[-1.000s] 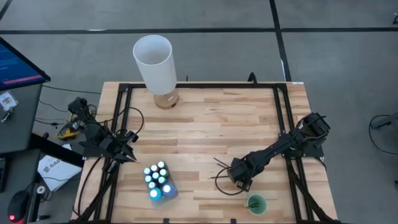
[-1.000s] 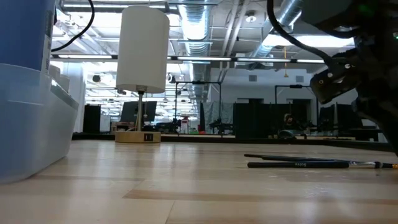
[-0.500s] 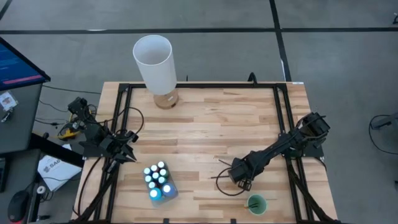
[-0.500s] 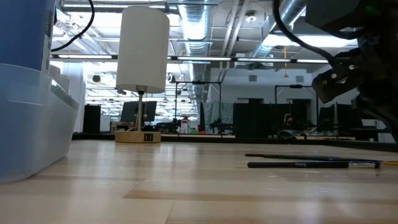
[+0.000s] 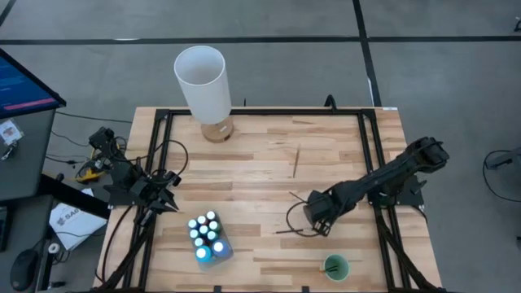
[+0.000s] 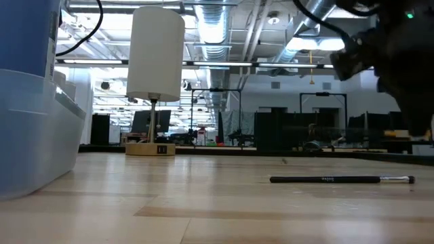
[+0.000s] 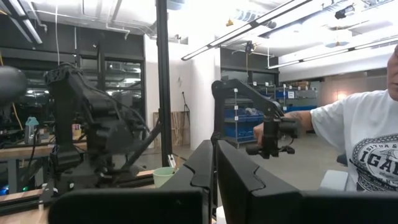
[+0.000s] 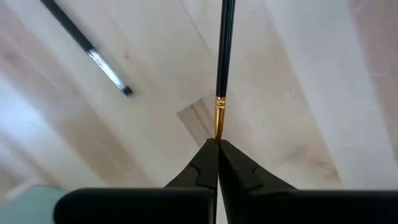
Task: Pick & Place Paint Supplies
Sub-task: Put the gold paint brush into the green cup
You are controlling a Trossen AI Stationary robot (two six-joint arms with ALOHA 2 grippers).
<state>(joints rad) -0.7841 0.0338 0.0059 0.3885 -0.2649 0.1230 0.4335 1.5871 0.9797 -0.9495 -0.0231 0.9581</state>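
Note:
My right gripper [image 5: 313,213] hangs over the table's near right part, shut on a thin black brush [image 8: 224,50] that has a gold ferrule. A second dark brush [image 5: 291,231], with a silver ferrule, lies flat on the wood just nearer; it also shows in the low view [image 6: 339,179]. Several white-capped bottles [image 5: 206,234] stand in a clear bin [image 6: 34,135] near the front left. My left gripper [image 5: 167,201] waits shut at the table's left edge. My right gripper pinches the brush at its gold ferrule end [image 8: 218,130] between the two fingertips. The black handle [image 5: 298,198] sticks out beyond the fingertips, roughly in line with them, toward the far left. In the low view it no longer lies on the table.
A tall white cylinder [image 5: 202,81] on a wooden foot stands at the far left. A small green cup [image 5: 335,265] sits at the near right edge. A thin pale stick [image 5: 296,160] lies mid-table. A person in a white shirt [image 7: 364,149] shows beyond the table.
My right gripper has risen and gone a little toward the far edge, taking one of the two brushes along; that brush has left the table in the low view. The silver-ferruled brush stays put. A thin stick now shows mid-table where none showed before.

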